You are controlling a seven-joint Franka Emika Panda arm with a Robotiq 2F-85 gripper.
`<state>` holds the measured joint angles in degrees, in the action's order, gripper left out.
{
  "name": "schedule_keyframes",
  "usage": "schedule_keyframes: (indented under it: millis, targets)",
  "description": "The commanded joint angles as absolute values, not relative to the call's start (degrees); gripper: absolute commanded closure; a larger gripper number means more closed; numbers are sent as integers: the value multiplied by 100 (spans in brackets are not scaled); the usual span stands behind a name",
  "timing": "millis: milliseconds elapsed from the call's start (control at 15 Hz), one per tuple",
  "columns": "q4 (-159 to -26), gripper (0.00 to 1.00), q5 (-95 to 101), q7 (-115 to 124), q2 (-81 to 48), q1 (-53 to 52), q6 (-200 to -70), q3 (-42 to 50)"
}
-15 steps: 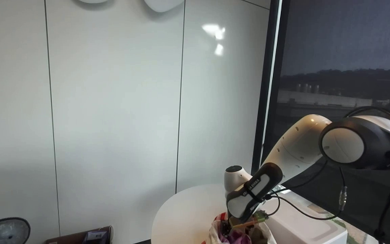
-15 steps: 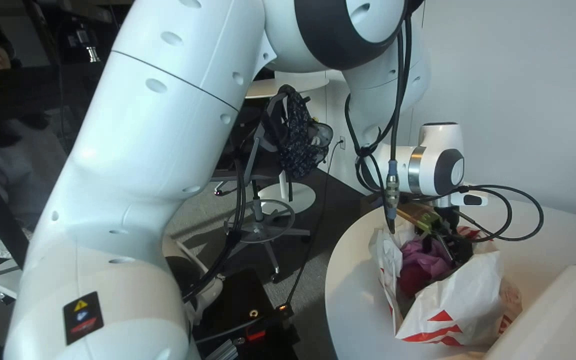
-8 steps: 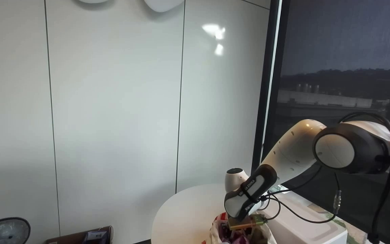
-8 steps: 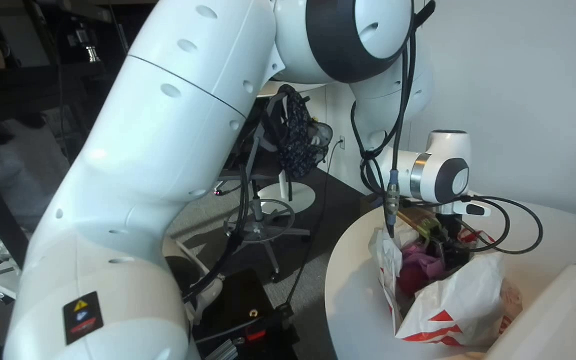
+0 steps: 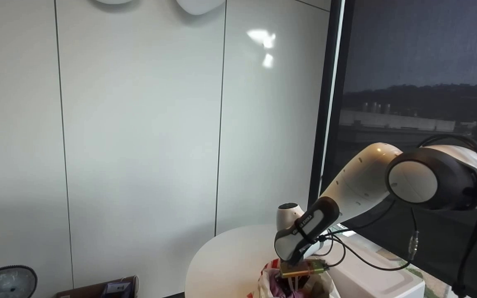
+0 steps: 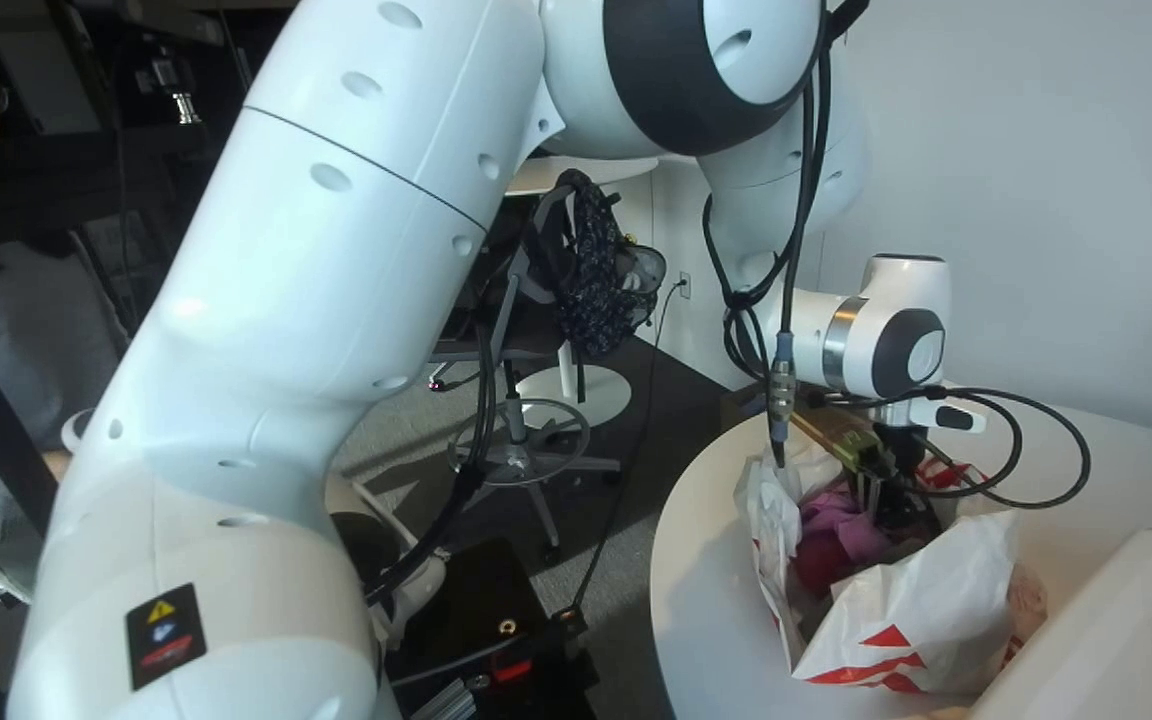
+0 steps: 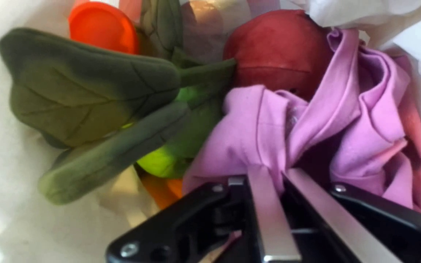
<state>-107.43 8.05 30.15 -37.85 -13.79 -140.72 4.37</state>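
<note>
- On the white table (image 6: 706,560), a red-and-white bag (image 6: 921,605) stands open.
- In its mouth, the claw (image 7: 274,170) pinches a fold of pink cloth (image 7: 320,117).
- Ahead of the claw, the cloth bunches, one strip slanting toward the wrist view's upper right; long axis unclear.

Bag (image 6: 936,605) in both exterior views, wrist view close above.

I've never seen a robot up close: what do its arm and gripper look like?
The arm is glossy white and rounded, with black-trimmed joints, a silver band and lettering ending in EMIKA. A black label carries a yellow triangle. Black cables run along it. The gripper is black, with visible screws and flat, shiny metallic fingers.
</note>
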Motion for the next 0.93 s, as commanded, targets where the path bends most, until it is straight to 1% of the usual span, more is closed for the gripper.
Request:
schedule_keyframes:
  millis: [0, 200, 467, 600, 867]
  targets:
    - [-11045, 93, 755, 2844, -3162, -1393, -13508, 471]
    - [-11157, 95, 563, 2525, -2494, -1226, -12783, 243]
    - [-11094, 95, 241, 2235, -1567, -1064, -11848, 12]
    - [-11110, 95, 365, 2405, -1049, -1048, -11689, 16]
    - [-11130, 96, 582, 2819, -55, -824, -11893, 82]
